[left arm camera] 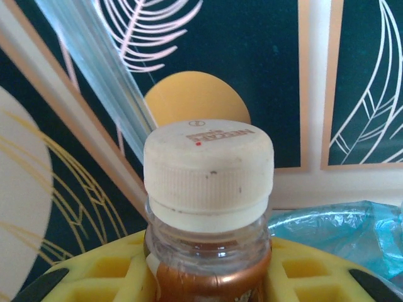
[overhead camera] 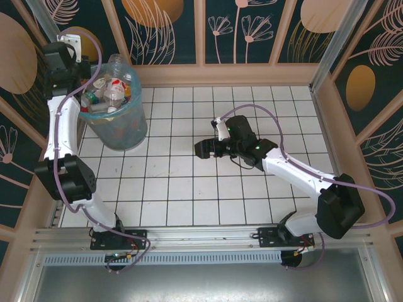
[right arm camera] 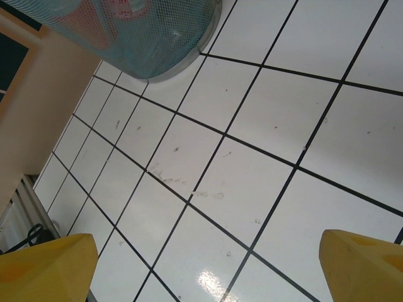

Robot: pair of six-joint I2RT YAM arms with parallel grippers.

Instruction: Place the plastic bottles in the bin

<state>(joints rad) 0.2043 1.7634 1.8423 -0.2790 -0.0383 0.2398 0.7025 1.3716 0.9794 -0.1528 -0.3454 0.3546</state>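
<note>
Beside the bottle-heaped bin (overhead camera: 121,133), left claw (left arm camera: 210,280) seemingly grips a bottle (left arm camera: 208,173).

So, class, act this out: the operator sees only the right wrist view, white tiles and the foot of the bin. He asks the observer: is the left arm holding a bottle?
Observer: Yes. The left jaws are shut on a bottle with a cream cap.
Operator: Where is that relative to the bin?
Observer: Seen from above, it's at the far left rim of the bin.
Operator: Anything inside?
Observer: Several bottles, piled up to the rim.
</note>
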